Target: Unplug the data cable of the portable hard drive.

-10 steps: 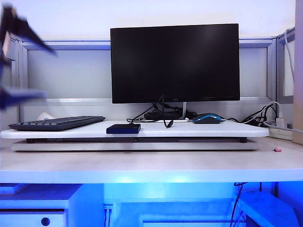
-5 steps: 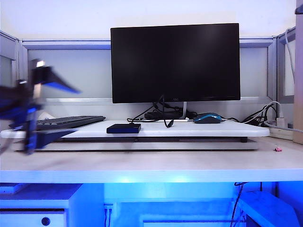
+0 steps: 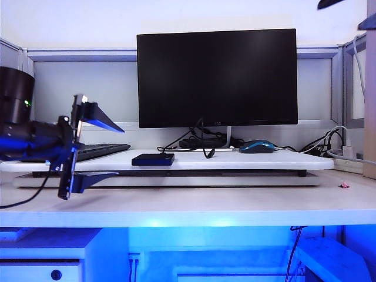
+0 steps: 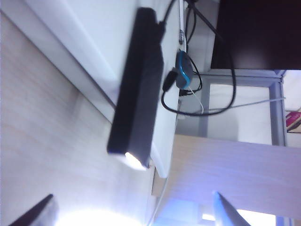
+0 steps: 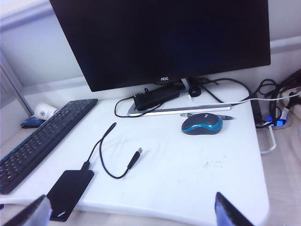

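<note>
The portable hard drive [image 3: 153,159] is a small flat black box at the front edge of the white riser [image 3: 247,162]. The right wrist view shows the drive [image 5: 69,194] with the thin black data cable [image 5: 134,159] plugged into its far end; the cable loops across the riser to a loose plug. My left gripper [image 3: 120,151] hovers open, level with the drive and apart from it on the left; its wrist view shows the drive [image 4: 138,89] edge-on, ahead of the gripper [image 4: 133,202]. My right gripper [image 5: 130,195] stands open above the riser's front edge, holding nothing. In the exterior view only its dark tips [image 3: 332,3] show.
A black monitor [image 3: 217,76] stands at the back of the riser with its cables bundled at the foot. A black keyboard [image 5: 42,136] lies left of the drive, a blue-and-black mouse [image 5: 202,123] to the right. White power cords [image 3: 343,150] lie at far right.
My left arm has swung down from the upper left and moved right, toward the drive, jaws still wide. The right gripper's tips have come into the exterior view's top right corner.
</note>
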{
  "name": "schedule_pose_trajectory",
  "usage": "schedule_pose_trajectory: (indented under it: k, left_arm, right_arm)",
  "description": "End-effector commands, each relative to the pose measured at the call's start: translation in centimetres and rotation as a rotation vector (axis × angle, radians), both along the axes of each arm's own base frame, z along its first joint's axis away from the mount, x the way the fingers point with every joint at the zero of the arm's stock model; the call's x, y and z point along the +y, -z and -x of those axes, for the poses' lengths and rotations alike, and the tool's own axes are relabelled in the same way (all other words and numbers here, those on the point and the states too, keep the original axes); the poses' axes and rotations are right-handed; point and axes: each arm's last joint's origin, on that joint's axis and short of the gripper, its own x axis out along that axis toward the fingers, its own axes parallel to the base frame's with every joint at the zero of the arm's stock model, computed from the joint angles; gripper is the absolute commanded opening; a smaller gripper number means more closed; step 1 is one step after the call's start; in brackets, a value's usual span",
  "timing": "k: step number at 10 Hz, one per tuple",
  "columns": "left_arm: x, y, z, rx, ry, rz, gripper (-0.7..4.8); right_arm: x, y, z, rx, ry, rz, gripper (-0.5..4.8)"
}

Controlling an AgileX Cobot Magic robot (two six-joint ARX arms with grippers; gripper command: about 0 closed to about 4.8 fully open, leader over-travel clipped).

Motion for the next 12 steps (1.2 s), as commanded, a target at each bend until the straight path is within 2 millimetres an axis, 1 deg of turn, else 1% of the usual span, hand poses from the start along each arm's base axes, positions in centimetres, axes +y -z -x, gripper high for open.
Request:
schedule_pose_trajectory:
  k: [1, 4, 5, 7, 8, 9, 10, 11, 12]
  left_arm:
    - [-0.7, -0.1, -1.2, -0.038, 0.010, -0.004, 4.34]
    - [-2.1, 0.1, -2.9, -0.045, 0.034, 0.005, 4.34]
    - [-3.6, 0.4, -4.3, -0.035, 0.049, -0.003, 4.34]
    - [-3.9, 0.6, -5.1, -0.028, 0.044, -0.006, 4.33]
    - [-4.5, 1.4, -5.7, -0.010, 0.027, -0.019, 3.67]
    - [-4.4, 2.2, -5.8, 0.009, 0.005, -0.027, 3.31]
    - [-4.6, 2.4, -6.5, 0.005, 0.002, -0.025, 3.01]
    - [-4.9, 1.9, -7.8, -0.007, 0.003, -0.028, 0.50]
    - [-5.2, 1.4, -8.7, -0.027, 0.027, -0.057, -0.06]
  right_arm:
    - [0.3, -0.6, -1.3, -0.019, -0.017, -0.003, 4.79]
    - [0.5, -0.6, -1.7, -0.037, -0.022, -0.004, 4.79]
    - [0.4, -0.6, -1.7, -0.042, -0.016, -0.003, 4.79]
    - [0.4, -0.6, -1.7, -0.042, -0.016, -0.003, 4.79]
    - [0.4, -0.6, -1.7, -0.043, -0.017, -0.004, 4.79]
    - [0.4, -0.6, -1.7, -0.043, -0.017, -0.004, 4.79]
    - [0.4, -0.6, -1.7, -0.043, -0.017, -0.004, 4.79]
    - [0.5, -0.7, -1.7, -0.053, -0.027, -0.005, 4.79]
    - [1.3, -0.7, -2.4, -0.088, -0.060, -0.007, 4.78]
